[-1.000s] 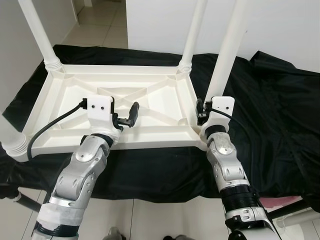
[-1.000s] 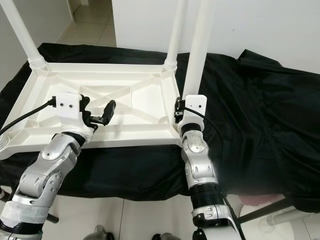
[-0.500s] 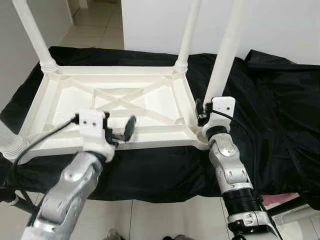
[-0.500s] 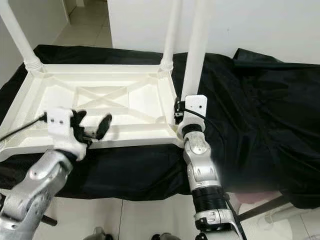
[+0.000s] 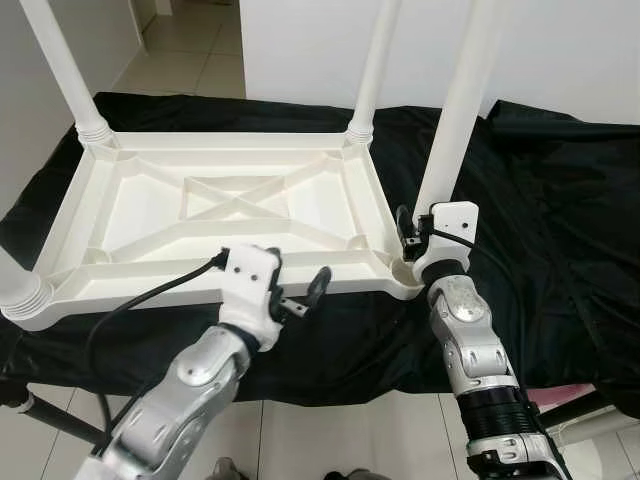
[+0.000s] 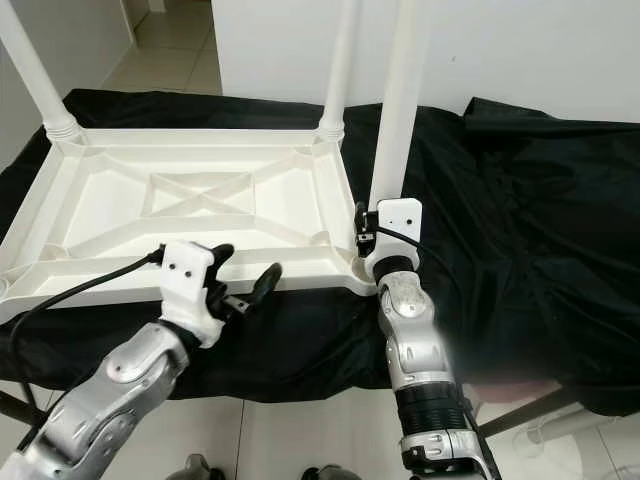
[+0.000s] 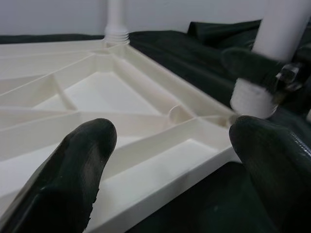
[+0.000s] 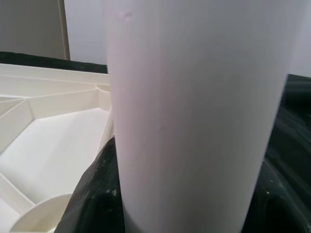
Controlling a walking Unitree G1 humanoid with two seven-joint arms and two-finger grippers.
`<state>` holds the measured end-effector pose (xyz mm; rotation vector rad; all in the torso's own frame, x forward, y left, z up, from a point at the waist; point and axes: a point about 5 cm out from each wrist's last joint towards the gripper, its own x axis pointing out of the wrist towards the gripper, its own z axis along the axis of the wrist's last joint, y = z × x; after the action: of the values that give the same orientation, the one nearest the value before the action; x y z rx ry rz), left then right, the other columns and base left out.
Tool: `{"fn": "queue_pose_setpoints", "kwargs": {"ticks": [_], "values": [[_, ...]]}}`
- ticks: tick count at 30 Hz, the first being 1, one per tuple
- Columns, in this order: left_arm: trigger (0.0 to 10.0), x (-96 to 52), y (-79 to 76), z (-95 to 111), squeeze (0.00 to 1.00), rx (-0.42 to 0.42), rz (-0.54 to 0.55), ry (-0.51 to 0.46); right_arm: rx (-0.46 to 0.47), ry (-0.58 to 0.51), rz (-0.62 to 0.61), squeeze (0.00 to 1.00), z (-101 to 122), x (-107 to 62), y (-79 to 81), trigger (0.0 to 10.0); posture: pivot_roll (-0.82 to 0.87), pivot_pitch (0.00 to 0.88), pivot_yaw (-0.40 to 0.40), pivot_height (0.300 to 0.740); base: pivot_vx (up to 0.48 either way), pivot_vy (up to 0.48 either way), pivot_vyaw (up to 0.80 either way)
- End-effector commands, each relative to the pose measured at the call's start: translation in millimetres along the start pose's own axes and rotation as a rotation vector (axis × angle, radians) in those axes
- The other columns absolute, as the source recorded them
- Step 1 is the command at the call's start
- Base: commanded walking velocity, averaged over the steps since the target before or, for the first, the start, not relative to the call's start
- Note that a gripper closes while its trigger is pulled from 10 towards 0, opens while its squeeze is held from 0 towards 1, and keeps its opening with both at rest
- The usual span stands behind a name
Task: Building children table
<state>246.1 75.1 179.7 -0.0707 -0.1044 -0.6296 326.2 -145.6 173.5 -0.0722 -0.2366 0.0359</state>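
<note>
The white children's table top [image 5: 120, 300] lies upside down on a black cloth. Legs stand in its far left corner [image 5: 65, 70], far right corner [image 5: 375, 65] and near left corner [image 5: 18, 288]. My right gripper [image 5: 418, 238] is shut on the fourth leg [image 5: 452, 130], low down, just above the near right corner socket. In the right wrist view this leg [image 8: 194, 111] stands between my black fingers [image 8: 97, 194]. My left gripper [image 5: 297, 285] hovers open at the table's near edge, holding nothing. The left wrist view shows its fingers [image 7: 82, 165] spread, facing the ribbed underside [image 7: 107, 97].
The black cloth [image 5: 540, 220] covers a low platform, with rumpled folds on the right. A white wall [image 5: 580, 50] stands behind it. Tiled floor [image 5: 300, 430] lies below the near edge. Something pink [image 5: 570, 400] lies on the floor at the near right.
My left arm has pulled back from over the table's inside to its near edge and swung to the right, still open. The right gripper stays on the leg.
</note>
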Motion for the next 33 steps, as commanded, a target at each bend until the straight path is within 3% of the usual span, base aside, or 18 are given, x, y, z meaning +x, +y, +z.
{"fn": "queue_pose_setpoints", "kwargs": {"ticks": [1,6,10,18,22,33], "values": [[10.0,0.6,-14.4,-4,0.0,0.011,-0.268,0.013,-0.009,-0.019,0.013,0.0,1,-3.6,-1.7,10.0,0.01,0.107,-0.069,0.74,0.0,0.0,0.0],[10.0,5.0,-18.0,0,0.0,0.0,-0.274,-0.01,-0.006,-0.014,0.028,0.0,-2,-7.4,-1.7,10.0,0.01,0.11,-0.068,0.74,0.0,0.0,0.0],[10.0,3.3,-30.3,0,0.0,0.023,-0.367,-0.001,0.018,-0.002,0.057,0.0,-10,-11.8,2.0,10.0,0.01,0.111,-0.066,0.74,0.0,0.0,0.0],[10.0,2.6,-29.6,-3,0.0,0.031,-0.388,0.028,0.027,-0.008,0.103,0.0,-13,-14.5,4.3,10.0,0.01,0.112,-0.067,0.74,0.0,0.0,0.0],[10.0,-1.4,-22.7,-18,0.0,0.149,-0.438,0.128,-0.007,0.01,0.154,0.0,-26,-20.3,1.2,10.0,0.0,0.113,-0.064,0.74,0.0,0.0,0.0],[10.0,1.7,-20.2,-21,0.0,0.174,-0.405,0.139,0.003,0.02,0.199,0.0,-33,-24.1,4.9,10.0,0.0,0.114,-0.06,0.74,0.0,0.0,0.0]]}}
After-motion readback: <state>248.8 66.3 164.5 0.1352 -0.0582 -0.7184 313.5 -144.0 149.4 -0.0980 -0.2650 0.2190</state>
